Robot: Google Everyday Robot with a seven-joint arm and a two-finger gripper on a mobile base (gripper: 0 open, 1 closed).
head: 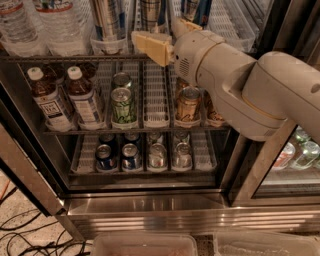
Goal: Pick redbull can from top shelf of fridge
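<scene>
The fridge (150, 202) stands open with several wire racks. On the top shelf (60, 58) stand tall slim silver cans in clear cup fronts. One redbull can (152, 12) with thin dark lines stands just behind my gripper (161, 31), and a similar can (107, 20) stands to its left. A can with broad blue-and-silver panels (196, 10) is to the right. My gripper is open and empty at the shelf's front rail. One tan finger (150, 47) is low on the left and the other (189, 24) is on the right. The cans' tops are out of view.
Water bottles (40, 22) fill the top shelf's left. The middle rack holds tea bottles (82, 97), a green can (123, 104) and a gold can (188, 103). The lower rack holds several cans (157, 155). Clear bins (145, 245) sit on the floor, with cables (20, 235) at the left.
</scene>
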